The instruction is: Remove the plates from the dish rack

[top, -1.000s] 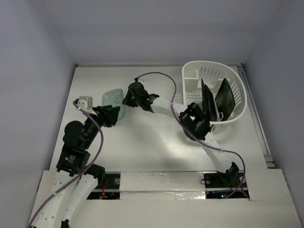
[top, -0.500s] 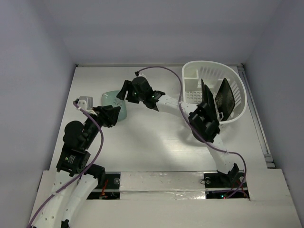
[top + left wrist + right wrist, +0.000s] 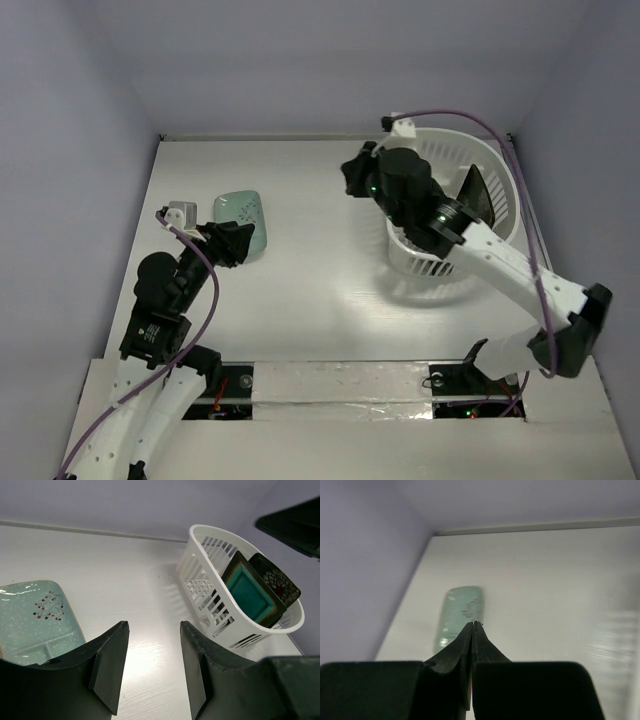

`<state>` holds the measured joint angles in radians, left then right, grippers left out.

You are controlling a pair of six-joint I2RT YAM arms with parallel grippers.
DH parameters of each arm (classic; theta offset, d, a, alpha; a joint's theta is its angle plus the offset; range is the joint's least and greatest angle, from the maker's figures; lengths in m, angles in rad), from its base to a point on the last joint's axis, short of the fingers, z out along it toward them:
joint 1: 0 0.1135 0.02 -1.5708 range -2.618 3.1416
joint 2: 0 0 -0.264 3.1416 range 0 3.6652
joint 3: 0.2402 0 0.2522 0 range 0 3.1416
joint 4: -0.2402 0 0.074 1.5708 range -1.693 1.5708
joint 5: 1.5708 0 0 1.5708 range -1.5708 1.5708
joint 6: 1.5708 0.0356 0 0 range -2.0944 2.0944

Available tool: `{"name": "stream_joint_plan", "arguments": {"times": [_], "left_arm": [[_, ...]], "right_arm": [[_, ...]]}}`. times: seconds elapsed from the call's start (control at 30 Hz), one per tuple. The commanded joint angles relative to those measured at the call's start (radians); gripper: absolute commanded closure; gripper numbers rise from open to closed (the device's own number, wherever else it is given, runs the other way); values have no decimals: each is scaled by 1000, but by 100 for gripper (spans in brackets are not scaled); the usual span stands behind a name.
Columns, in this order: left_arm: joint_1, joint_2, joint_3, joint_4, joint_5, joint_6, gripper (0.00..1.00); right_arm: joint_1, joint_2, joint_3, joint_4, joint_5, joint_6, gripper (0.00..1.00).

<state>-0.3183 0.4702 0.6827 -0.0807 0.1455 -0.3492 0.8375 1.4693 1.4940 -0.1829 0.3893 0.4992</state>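
- The left end effector (image 3: 150, 645) is holding its fingers spread, gripping nothing.
- The mint-green plate (image 3: 35, 620) is lying flat on the table (image 3: 300, 290), just beside that end effector's left finger.
- The right end effector (image 3: 472, 625) is hovering with its fingers pressed together and empty, by the left rim of the dish rack (image 3: 200, 535), well apart from the mint-green plate.
- The teal-faced plate (image 3: 250, 592) and the flower-print plate (image 3: 277, 582) are standing tilted inside the rack.

Cool, even light falls from above. My table (image 3: 300, 200) throws back a pale glare near its middle, and a soft shadow lies at the foot of the dish rack (image 3: 425, 262). My left wrist view is crisp. My right one is blurred, the mint plate (image 3: 462, 612) a smear.
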Motion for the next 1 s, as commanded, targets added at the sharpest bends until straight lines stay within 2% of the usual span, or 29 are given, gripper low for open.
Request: {"name": "stream_joint_plan", "arguments": {"times": [0.0,0.17,0.23,0.27,0.3,0.37,0.43,0.6,0.73,0.97], "left_arm": [[7,5,21,32,6,-2,58],[7,10,20,33,12,-2,58],[7,13,20,33,12,-2,58],[7,15,20,33,14,-1,58],[7,16,20,33,14,-2,58],[7,18,20,33,12,-1,58],[7,18,20,32,8,-2,58],[7,19,20,33,11,-1,58],[7,22,20,35,20,-2,58],[7,22,18,35,22,-4,58]], "right_arm": [[-34,-119,-92,-235,279,-106,100],[-122,-253,-178,-434,417,-87,100],[-156,-276,-184,-490,433,-82,87],[-173,-276,-186,-506,433,-82,66],[-198,-270,-186,-516,437,-83,57],[-210,-254,-187,-547,451,-85,48],[-210,-236,-181,-587,468,-58,50],[-233,-282,-216,-598,491,-24,63],[-261,-331,-271,-561,453,-43,63],[-261,-316,-259,-494,321,-99,54]]}}
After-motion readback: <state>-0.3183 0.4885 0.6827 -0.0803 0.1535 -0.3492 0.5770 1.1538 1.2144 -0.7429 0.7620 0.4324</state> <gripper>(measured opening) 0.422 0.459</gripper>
